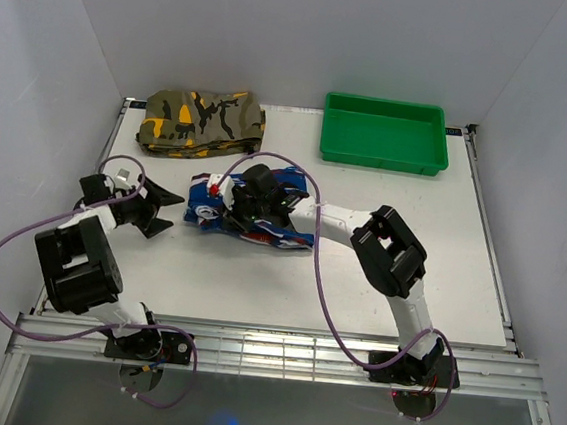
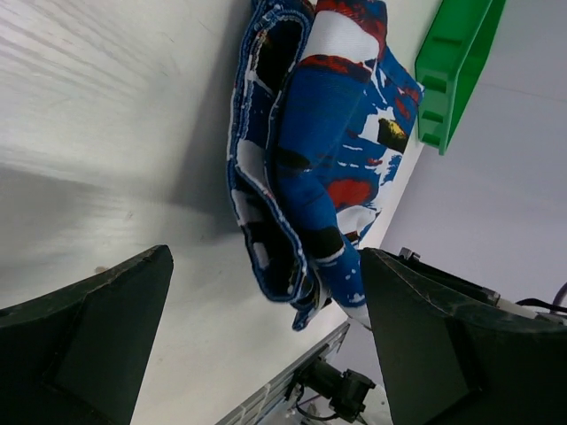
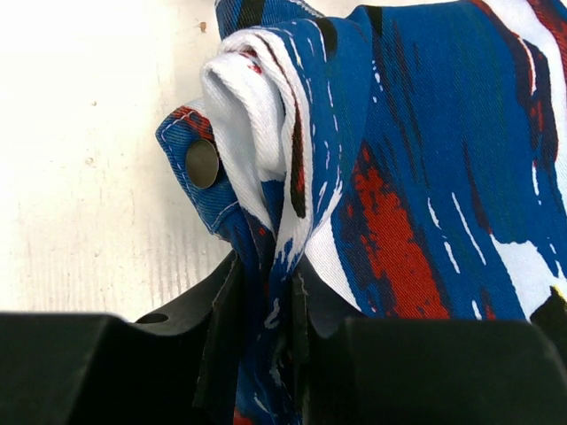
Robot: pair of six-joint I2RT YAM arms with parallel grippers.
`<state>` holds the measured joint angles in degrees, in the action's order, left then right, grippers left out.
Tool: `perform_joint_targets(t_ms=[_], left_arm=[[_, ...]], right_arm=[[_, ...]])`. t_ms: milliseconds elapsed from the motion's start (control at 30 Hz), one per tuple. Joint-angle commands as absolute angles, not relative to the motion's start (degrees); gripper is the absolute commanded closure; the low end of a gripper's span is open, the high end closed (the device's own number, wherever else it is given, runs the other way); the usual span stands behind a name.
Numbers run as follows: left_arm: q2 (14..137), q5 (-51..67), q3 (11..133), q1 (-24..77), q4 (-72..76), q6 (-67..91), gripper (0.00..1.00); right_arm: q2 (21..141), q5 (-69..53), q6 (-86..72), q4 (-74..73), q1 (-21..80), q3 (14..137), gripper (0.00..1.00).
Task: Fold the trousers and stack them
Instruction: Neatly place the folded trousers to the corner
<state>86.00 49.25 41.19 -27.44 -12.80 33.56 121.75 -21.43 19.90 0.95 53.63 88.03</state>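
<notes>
Gripping the trousers [image 3: 416, 177], the right gripper [image 3: 264, 332] sits beside a snap [image 3: 202, 163] unseen overhead

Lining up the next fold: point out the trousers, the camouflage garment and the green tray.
trousers [image 1: 281, 235]: top external view, near edge of the blue print.
camouflage garment [image 1: 202, 119]: top external view, middle of its top face.
green tray [image 1: 381, 159]: top external view, its near wall.

table [image 1: 257, 280]: trousers [image 1: 291, 236], seemingly folded camouflage garment [image 1: 202, 119], green tray [image 1: 378, 164]
</notes>
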Motion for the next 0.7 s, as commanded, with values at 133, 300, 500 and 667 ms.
perform_joint_targets(t_ms=[133, 300, 500, 667], left_arm=[[89.82, 46.94, 44.03, -20.05, -10.46, 39.55, 0.02], [90.61, 46.84, 43.42, -16.09, -9.50, 40.25, 0.02], [89.82, 50.00, 40.17, -14.68, -8.79, 41.04, 0.02], [90.09, 52.29, 39.73, -14.68, -6.68, 43.32, 0.13]], right_arm=[[117.25, -23.99, 20.48, 1.76, 54.58, 88.86, 0.92], [117.24, -23.38, 21.62, 2.20, 54.93, 87.63, 0.92], [119.17, -19.95, 19.51, 3.16, 55.02, 90.78, 0.92], [120.67, -19.42, 18.02, 3.43, 55.37, 92.99, 0.92]])
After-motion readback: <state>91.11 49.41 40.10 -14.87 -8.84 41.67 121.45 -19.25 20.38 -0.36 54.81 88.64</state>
